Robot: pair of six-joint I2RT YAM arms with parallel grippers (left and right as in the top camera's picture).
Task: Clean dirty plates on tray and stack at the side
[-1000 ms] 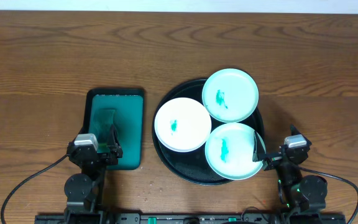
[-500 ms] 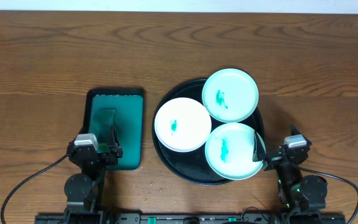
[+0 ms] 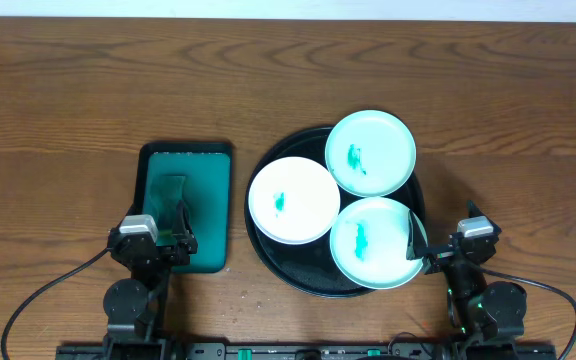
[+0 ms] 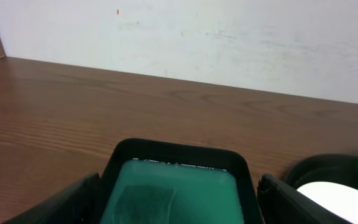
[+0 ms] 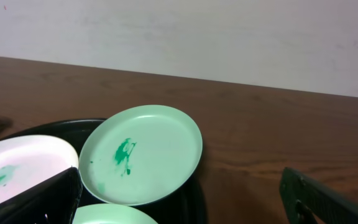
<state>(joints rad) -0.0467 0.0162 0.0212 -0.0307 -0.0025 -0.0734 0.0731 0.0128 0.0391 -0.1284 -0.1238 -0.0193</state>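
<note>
While the left end effector [image 4: 179, 182] and right end effector [image 5: 180, 179] gape empty, three teal-smeared plates [image 3: 293, 200] overlap on the black tray [image 3: 286, 272].

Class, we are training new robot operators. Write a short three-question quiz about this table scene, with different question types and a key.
1. Multiple choice: how many plates sit on the black tray? A two, B three, C four.
2. True or false: the white plate is clean.
3. Short answer: which is nearest the plates, the left gripper or the right gripper?

Key: 1 B; 2 false, it bears a teal smear; 3 the right gripper.
</note>
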